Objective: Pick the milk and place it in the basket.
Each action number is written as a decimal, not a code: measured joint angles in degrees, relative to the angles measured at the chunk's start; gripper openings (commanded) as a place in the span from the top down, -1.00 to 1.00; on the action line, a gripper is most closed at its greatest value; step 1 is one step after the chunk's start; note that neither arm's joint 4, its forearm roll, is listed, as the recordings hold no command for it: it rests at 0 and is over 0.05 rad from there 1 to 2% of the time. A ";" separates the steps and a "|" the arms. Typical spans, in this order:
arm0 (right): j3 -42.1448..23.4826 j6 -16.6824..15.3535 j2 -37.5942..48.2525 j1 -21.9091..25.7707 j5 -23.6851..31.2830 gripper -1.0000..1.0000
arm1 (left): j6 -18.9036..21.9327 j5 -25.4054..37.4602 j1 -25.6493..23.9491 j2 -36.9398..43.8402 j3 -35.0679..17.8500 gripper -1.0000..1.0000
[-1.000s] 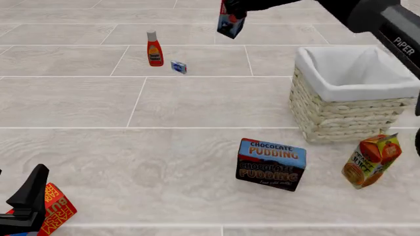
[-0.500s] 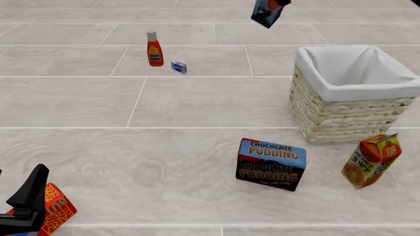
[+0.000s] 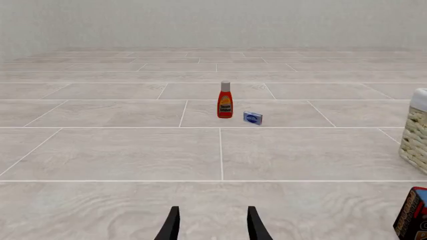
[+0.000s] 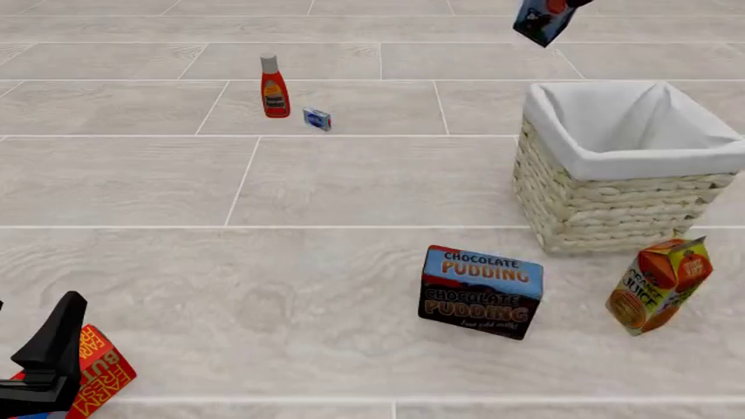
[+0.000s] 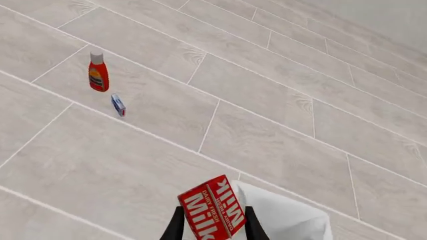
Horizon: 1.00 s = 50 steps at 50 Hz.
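Front view: pudding box point(image 4: 481, 291) before basket point(image 4: 623, 188)

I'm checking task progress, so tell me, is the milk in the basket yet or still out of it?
Out. The milk hangs tilted in the air, beyond the basket, between the right gripper fingers.

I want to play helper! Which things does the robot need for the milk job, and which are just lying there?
Needed:
milk, held in the right tool
basket

Just lying about:
ketchup bottle
small blue box
chocolate pudding box
orange juice carton
red packet by the left tool
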 measured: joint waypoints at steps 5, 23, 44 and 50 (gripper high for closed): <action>1.10 -0.60 -1.19 -1.71 0.14 1.00 | 0.00 0.00 0.00 0.00 0.00 -1.00; 5.39 -3.13 -5.51 -8.04 0.57 1.00 | 0.00 0.00 0.00 0.00 0.00 -1.00; 13.32 -4.47 -8.94 -12.93 -1.97 1.00 | 0.00 0.00 0.00 0.00 0.00 -1.00; 14.76 -4.77 -8.51 -14.25 -3.45 1.00 | 0.00 0.00 0.00 0.00 0.00 -1.00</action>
